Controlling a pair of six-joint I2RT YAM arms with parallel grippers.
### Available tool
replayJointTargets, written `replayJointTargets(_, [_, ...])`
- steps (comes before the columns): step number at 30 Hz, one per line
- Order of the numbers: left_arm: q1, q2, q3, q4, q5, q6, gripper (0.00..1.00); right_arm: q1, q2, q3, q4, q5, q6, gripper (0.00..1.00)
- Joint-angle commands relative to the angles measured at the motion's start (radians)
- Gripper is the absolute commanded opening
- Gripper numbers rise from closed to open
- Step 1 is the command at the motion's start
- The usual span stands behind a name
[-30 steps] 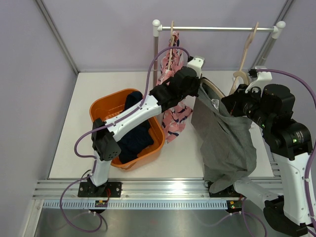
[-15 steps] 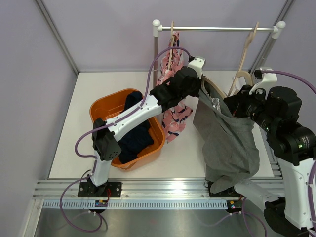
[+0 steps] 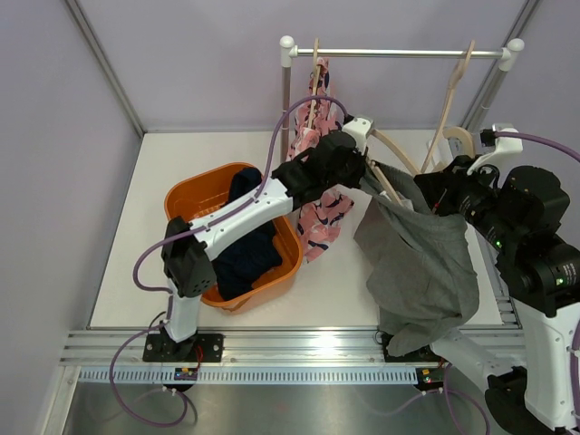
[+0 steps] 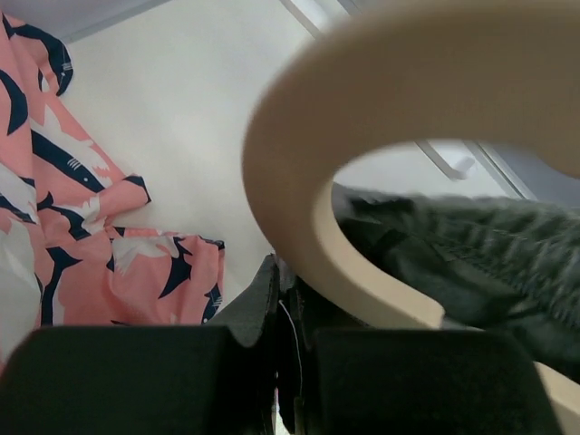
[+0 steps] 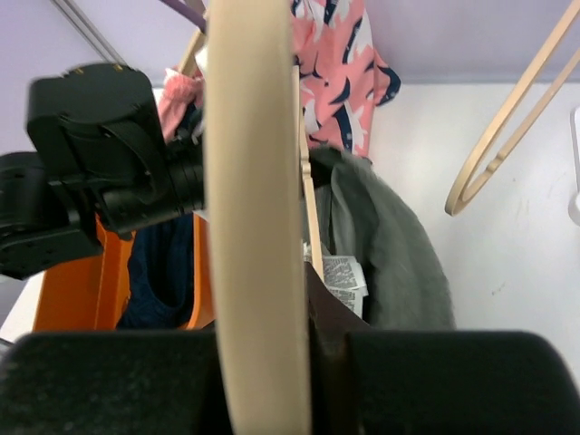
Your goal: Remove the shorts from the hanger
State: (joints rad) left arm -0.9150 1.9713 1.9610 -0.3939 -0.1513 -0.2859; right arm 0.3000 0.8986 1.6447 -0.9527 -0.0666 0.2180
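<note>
Hanger (image 5: pixel 258 181) crosses grey shorts (image 3: pixel 417 263), apparently; orange basket (image 3: pixel 190 195) left.

Shorts (image 3: pixel 243 258) in basket (image 3: pixel 181 201), left of rack (image 3: pixel 399 53)

My left gripper (image 4: pixel 288 362) shows only as dark blocks cut off by the bottom edge, and I cannot tell what it pinches. The hanger (image 4: pixel 281 181) above it is a blurred curve running off the top and right. In my right wrist view the same wood is a blurred band between the fingers of my right gripper (image 5: pixel 263 381), cut off above and below. From above, my left arm (image 3: pixel 245 213) covers part of the navy shorts (image 3: pixel 246 261) and part of the pink shorts (image 3: pixel 322 217).
</note>
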Motion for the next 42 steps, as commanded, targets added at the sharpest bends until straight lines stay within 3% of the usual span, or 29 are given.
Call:
replayJointTargets(1, [0.065,-0.055,-0.049,0.000,-0.065,0.033,0.00,0.010,-0.050,0.044,0.048,-0.052,0.027,0.00])
replayJointTargets(7, [0.005,-0.176,-0.128,0.073,-0.028,0.091,0.00,0.010,-0.043,0.014,0.087,-0.006,0.038,0.00])
replayJointTargets(13, [-0.172,-0.362,-0.160,0.075,0.109,0.273,0.00,0.008,-0.026,-0.048,0.161,0.057,0.052,0.00])
replayJointTargets(17, [-0.326,-0.474,-0.125,-0.089,0.381,0.457,0.01,0.008,0.002,-0.075,0.236,0.102,0.064,0.00])
replayJointTargets(19, [-0.378,-0.473,-0.047,-0.199,0.436,0.502,0.01,0.008,0.026,-0.082,0.268,0.111,0.069,0.00])
replayJointTargets(23, [-0.526,-0.443,0.048,-0.438,0.450,0.559,0.00,0.008,0.089,-0.060,0.337,0.142,0.077,0.00])
replayJointTargets(32, [-0.711,-0.437,0.098,-0.625,0.538,0.579,0.00,0.010,0.218,0.032,0.408,0.188,0.050,0.00])
replayJointTargets(34, [-0.722,-0.459,0.088,-0.609,0.504,0.570,0.00,0.008,0.232,0.053,0.408,0.188,0.049,0.00])
replayJointTargets(37, [-0.722,-0.534,0.035,-0.505,0.301,0.538,0.00,0.008,0.260,0.101,0.384,0.188,0.046,0.00])
replayJointTargets(40, [-0.722,-0.603,0.003,-0.364,-0.095,0.528,0.00,0.010,0.261,0.113,0.368,0.189,0.038,0.00])
replayJointTargets(41, [-0.722,-0.635,-0.007,-0.264,-0.310,0.554,0.00,0.008,0.258,0.112,0.367,0.192,0.038,0.00])
replayJointTargets(42, [-0.720,-0.650,-0.014,-0.214,-0.399,0.576,0.00,0.010,0.254,0.113,0.365,0.192,0.037,0.00])
